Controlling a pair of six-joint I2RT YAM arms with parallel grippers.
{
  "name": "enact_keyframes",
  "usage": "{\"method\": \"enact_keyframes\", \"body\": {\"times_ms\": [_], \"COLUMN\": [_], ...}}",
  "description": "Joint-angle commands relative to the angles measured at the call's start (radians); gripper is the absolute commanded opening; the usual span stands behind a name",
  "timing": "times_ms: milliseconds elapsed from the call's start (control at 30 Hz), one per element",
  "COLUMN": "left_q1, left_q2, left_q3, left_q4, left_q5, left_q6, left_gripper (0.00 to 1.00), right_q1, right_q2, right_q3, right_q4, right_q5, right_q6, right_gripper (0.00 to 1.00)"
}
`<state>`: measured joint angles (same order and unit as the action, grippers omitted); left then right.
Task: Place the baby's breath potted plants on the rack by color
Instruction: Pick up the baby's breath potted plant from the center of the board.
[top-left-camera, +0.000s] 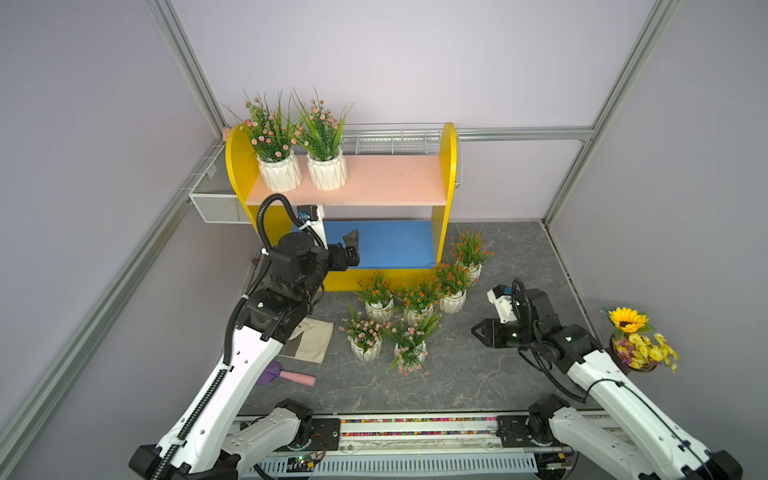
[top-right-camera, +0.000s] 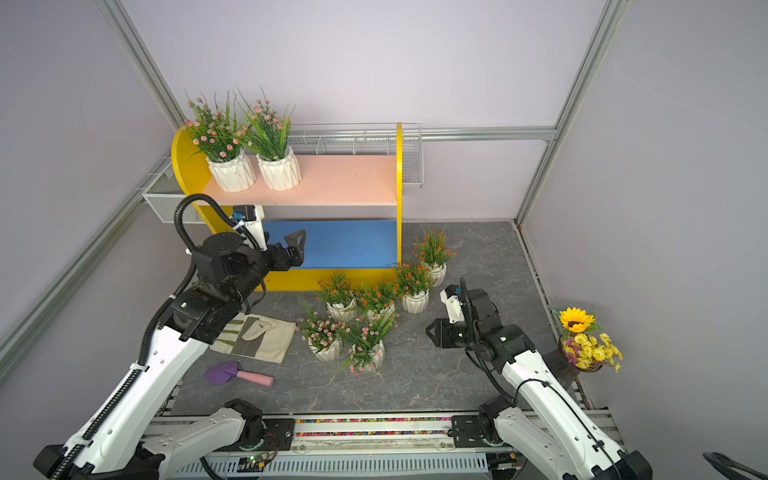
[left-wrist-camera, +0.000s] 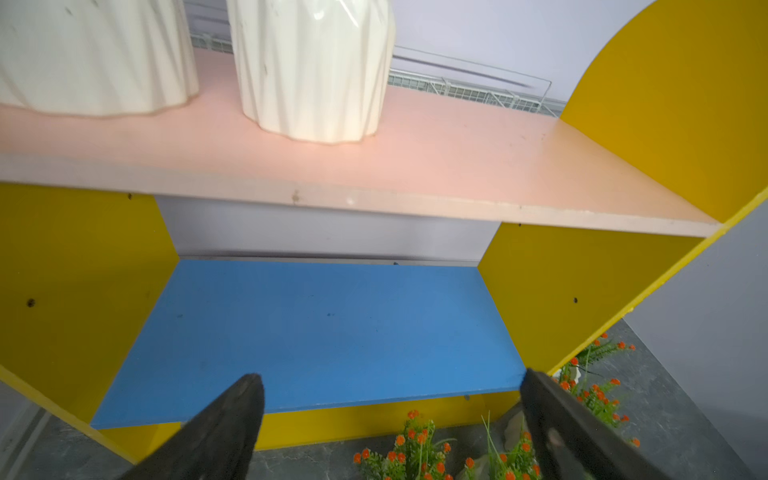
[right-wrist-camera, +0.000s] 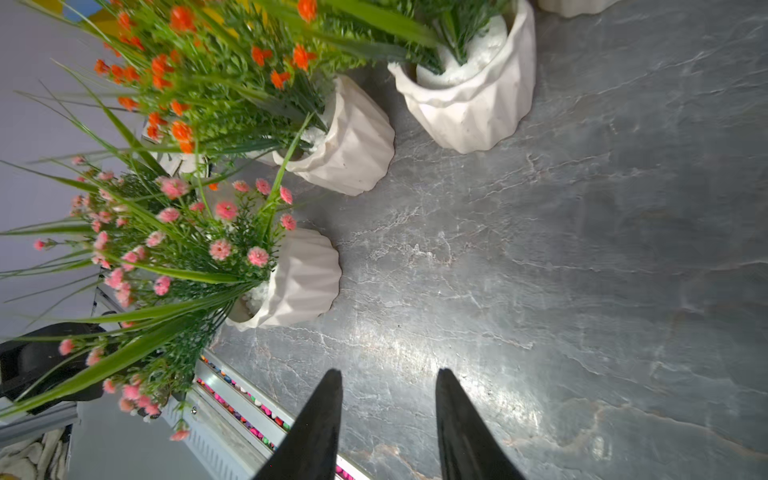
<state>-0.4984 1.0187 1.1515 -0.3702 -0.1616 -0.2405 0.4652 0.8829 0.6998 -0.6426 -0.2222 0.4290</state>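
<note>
Pink-blossomed plants (top-left-camera: 279, 170) stand on the rack's (top-left-camera: 448, 166) upper board (top-left-camera: 386, 178); another pink plant (right-wrist-camera: 301, 278) stands upright on the surface (right-wrist-camera: 540, 291), ahead of the right jaws, half-open and empty. Left jaws gape empty, farther off.

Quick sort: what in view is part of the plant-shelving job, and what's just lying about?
Job:
- rack
- two pink plants already on it
- two more pink ones on the table
- four orange plants, also on the table

Lying about:
- beige cloth
- trowel
- sunflower bouquet
- wire baskets
</note>
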Motion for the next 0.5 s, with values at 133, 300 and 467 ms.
{"method": "enact_keyframes", "body": {"times_ms": [133,300,467], "left_q1": [-0.120,-0.155,-0.157], "left_q2": [-0.076,-0.126,-0.158], "left_q3": [-0.261,-0.401,-0.463], "left_q4": [0.165,0.280,0.314], "left_q5": [0.027,0.081,0.108], "left_q6": [-0.041,-0.054,-0.066], "left_gripper": [0.97,0.97,0.97], "right_q1": [0.150,0.243,0.327], "right_q2": [0.055,0.118,0.208], "right_q3": [-0.041,-0.070,-0.046], "right_q4": [0.129,0.229,0.295], "right_q5": [0.170,0.228,0.272], "right_q6": [0.094,0.156,0.181], "right_gripper": [0.37,0.34,0.29]}}
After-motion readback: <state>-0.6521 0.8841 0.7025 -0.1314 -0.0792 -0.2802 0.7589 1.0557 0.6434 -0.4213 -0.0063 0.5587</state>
